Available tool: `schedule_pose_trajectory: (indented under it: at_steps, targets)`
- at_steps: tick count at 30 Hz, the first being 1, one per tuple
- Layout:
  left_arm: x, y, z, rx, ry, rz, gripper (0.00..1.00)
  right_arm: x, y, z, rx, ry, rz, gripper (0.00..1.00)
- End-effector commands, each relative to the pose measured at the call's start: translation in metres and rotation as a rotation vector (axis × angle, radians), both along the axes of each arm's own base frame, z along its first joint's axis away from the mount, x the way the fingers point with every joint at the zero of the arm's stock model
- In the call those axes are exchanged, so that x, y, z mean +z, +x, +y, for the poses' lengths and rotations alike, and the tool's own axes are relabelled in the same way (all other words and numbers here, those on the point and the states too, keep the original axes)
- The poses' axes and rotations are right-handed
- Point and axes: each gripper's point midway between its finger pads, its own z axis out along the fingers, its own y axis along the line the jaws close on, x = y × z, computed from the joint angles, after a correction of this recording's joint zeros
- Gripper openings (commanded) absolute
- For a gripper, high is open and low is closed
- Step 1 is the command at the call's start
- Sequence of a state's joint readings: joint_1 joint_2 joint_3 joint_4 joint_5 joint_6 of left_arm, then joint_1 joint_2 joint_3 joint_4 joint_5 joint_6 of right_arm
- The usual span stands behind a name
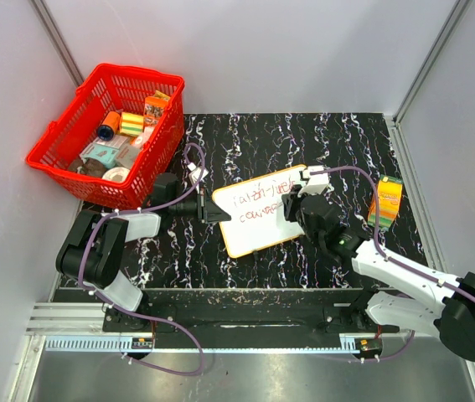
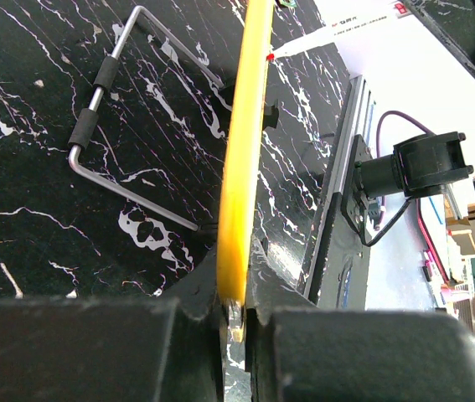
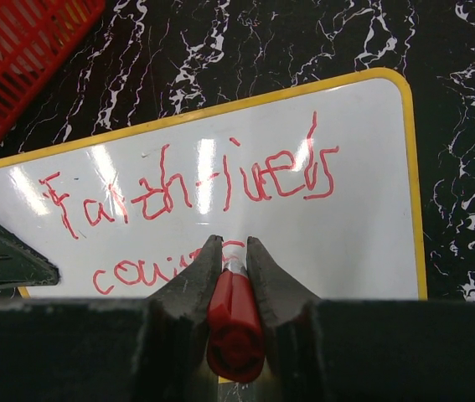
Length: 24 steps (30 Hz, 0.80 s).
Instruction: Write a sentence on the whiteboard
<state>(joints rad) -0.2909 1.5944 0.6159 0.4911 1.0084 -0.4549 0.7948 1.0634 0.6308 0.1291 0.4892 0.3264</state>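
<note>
Black marbled tabletop (image 1: 346,142) holds the whiteboard (image 1: 258,236) bearing a red sentence (image 3: 195,188). Left gripper (image 2: 235,311) clamps its yellow rim; right gripper (image 3: 234,251) grips a red marker (image 3: 234,322).

The second line of the sentence (image 3: 157,197) was mostly hidden. The right gripper (image 3: 235,251) and the red marker (image 3: 235,322) it held covered everything after the first few letters. The marker's tip could not be seen between the fingers there. From above, the words were small but partly readable. At the left gripper (image 2: 235,314), the whiteboard (image 2: 241,167) showed only its yellow edge, so its writing side was hidden, and the fingers looked dark and blurry. Up and left of the marker, the red basket (image 3: 19,50) was cut off by the picture's edge.
</note>
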Motion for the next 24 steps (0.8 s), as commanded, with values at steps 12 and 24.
schedule_pose_trajectory:
  at_steps: [12, 24]
  targets:
    - [-0.026, 0.016, 0.009, 0.072, 0.122, -0.070, 0.00, 0.036, 0.016, -0.008, -0.062, 0.015, -0.091, 0.00]
    - [-0.026, 0.016, 0.009, 0.073, 0.124, -0.070, 0.00, 0.015, 0.007, -0.007, -0.027, 0.009, -0.033, 0.00]
